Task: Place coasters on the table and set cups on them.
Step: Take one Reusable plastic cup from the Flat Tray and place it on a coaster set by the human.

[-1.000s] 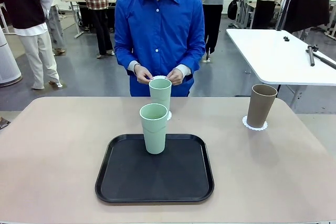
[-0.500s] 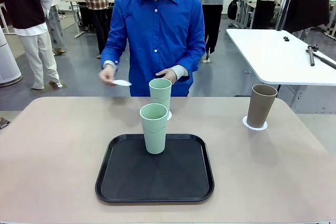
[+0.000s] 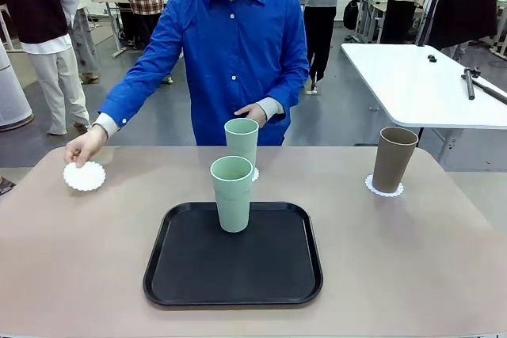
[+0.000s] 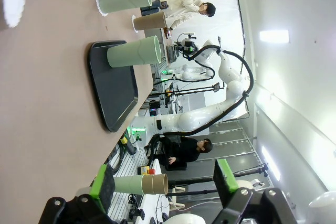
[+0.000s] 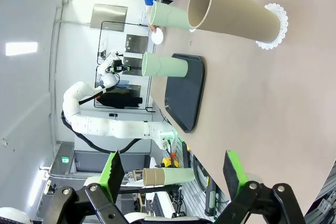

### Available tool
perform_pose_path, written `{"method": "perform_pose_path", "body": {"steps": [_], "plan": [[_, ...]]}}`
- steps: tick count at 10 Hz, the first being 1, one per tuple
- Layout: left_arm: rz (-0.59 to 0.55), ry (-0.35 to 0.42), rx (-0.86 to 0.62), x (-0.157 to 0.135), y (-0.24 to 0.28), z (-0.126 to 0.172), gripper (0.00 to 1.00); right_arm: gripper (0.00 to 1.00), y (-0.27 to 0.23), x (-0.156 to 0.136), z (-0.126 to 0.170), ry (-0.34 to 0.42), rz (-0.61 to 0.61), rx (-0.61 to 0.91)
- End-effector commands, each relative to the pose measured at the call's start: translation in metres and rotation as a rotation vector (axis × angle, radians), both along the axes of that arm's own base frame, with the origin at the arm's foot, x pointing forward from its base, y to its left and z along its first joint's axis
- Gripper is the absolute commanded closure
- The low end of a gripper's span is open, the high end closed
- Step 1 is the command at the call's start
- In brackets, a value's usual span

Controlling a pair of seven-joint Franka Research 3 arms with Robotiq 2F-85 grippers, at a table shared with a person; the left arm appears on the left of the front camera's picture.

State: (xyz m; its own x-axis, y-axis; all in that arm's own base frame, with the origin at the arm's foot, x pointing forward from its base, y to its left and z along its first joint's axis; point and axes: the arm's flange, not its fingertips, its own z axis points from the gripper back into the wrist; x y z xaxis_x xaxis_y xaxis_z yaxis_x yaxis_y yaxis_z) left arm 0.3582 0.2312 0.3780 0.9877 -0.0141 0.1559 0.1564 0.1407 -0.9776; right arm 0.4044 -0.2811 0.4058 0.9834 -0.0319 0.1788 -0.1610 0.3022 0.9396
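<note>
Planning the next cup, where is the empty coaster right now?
Front view: the empty coaster lies near the table's far left corner, under the person's hand, left of the tray.

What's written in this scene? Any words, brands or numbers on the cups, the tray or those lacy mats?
None can be read.
The mint cups, brown cup, coasters, black tray and table are all plain.
Any print in the far background is too small to tell.
</note>
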Motion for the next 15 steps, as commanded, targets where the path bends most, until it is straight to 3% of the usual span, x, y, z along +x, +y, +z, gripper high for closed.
{"method": "perform_pose_path", "body": {"steps": [1,13,15], "plan": [[0.003,-0.004,0.002,-0.001,0.001,0.002,0.00,0.00,0.000,0.001,-0.001,0.003,-0.003,0.000],[0.000,0.000,0.000,0.000,0.000,0.000,0.00,0.00,0.000,0.001,-0.001,0.003,-0.003,0.000],[0.066,-0.044,0.235,0.029,-0.044,0.048,0.00,0.00,0.000,0.001,-0.001,0.003,-0.003,0.000]]}}
